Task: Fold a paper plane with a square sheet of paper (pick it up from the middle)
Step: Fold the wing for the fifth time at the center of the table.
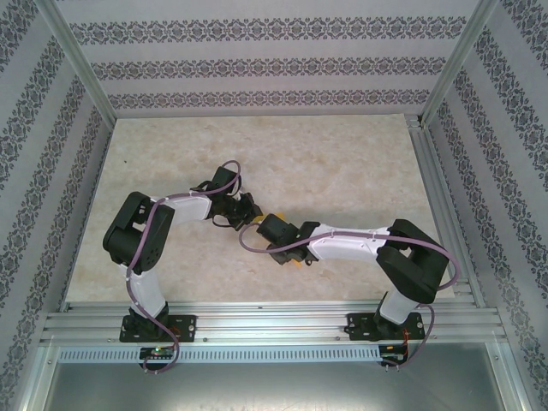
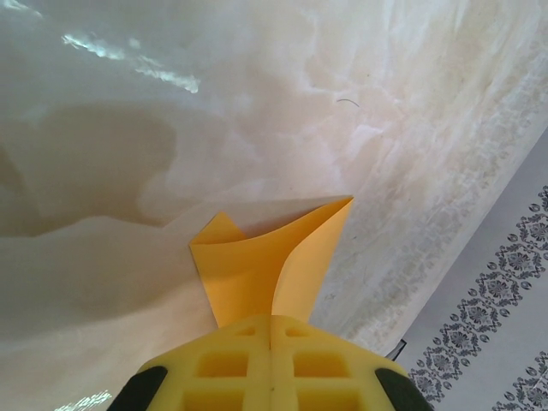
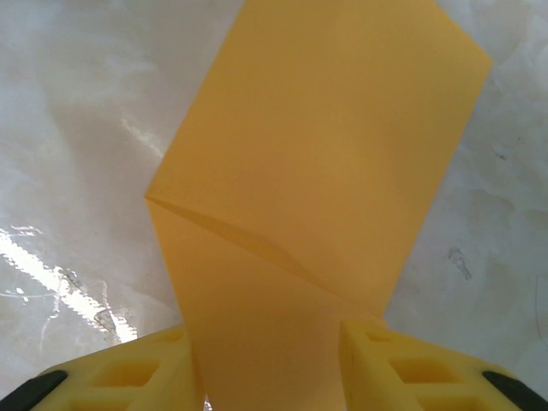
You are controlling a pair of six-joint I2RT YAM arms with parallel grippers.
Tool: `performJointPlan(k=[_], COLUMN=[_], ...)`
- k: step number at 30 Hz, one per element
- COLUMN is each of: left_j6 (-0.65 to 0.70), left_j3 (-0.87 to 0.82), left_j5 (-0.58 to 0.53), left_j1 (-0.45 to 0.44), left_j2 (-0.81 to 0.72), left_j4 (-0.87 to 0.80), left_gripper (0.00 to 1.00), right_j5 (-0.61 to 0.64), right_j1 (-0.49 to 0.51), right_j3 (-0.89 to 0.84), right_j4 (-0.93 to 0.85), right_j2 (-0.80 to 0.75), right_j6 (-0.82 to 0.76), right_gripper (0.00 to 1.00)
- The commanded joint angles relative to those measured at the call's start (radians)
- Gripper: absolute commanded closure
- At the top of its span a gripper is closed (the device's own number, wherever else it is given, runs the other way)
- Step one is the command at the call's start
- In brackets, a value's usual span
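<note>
The left gripper is clamped on the orange paper. The right gripper stands apart, astride it. Risk: opposing pulls could tear it or fold it crooked.

The far half of the table lies bare from left edge to right, up to the patterned walls. Across the near half the left arm and right arm reach inward and meet mid-table. The square sheet of paper spans between left gripper and right gripper, closing that gap.
</note>
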Motion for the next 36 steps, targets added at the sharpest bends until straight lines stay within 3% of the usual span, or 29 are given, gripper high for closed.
performJointPlan(k=[1,10,19,23,30,32,36], left_j6=[-0.010,-0.001,0.018,0.055,0.130,0.151,0.179], left_j3=[0.025,0.035,0.055,0.078,0.101,0.102,0.086], left_j5=[0.005,0.003,-0.004,-0.023,-0.075,-0.079,-0.083], left_j1=[-0.008,-0.010,-0.008,-0.005,0.023,0.026,0.026], left_j2=[0.012,0.015,0.009,-0.014,-0.103,-0.124,-0.166], left_j4=[-0.013,-0.026,-0.057,-0.101,-0.180,-0.191,-0.192], left_gripper=[1.00,1.00,1.00,0.89,0.60,0.55,0.56], right_j5=[0.034,0.034,-0.030,-0.158,-0.466,-0.566,-0.667], right_j1=[0.014,0.021,0.006,-0.032,-0.141,-0.178,-0.245], right_j3=[-0.017,-0.025,-0.030,-0.056,-0.138,-0.151,-0.194], right_j4=[-0.019,-0.028,0.000,0.066,0.267,0.318,0.416], right_j2=[-0.011,-0.029,-0.038,-0.064,-0.083,-0.076,-0.073], right_j6=[0.014,0.034,0.052,0.076,0.166,0.193,0.248], right_gripper=[0.60,0.73,0.99,1.00,1.00,1.00,1.00])
